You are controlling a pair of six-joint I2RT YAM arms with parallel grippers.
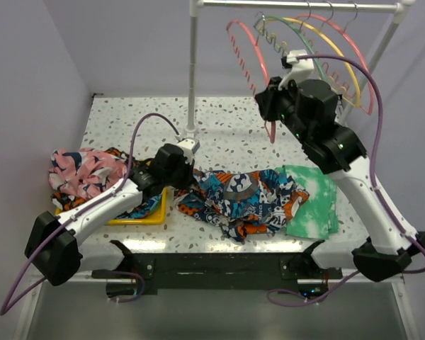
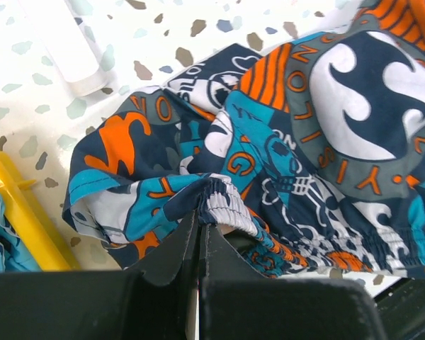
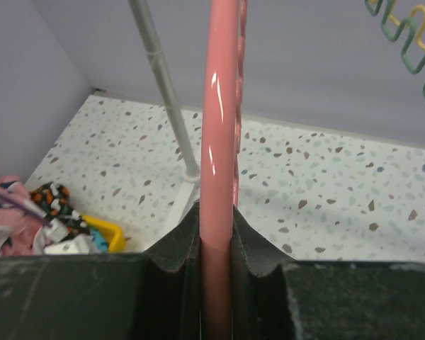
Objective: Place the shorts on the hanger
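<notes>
Fabric is pinched in the closed left gripper (image 2: 200, 230): a gathered fold of the shorts (image 2: 304, 134), which spread away from it to the right across the worktop (image 1: 227, 120). The right gripper (image 3: 216, 244) is clamped on the hanger (image 3: 219, 106), its bar near upright, high over the far right. The shorts lie below and left of the hanger, so the right arm would likely have to bring it down to them.
</notes>
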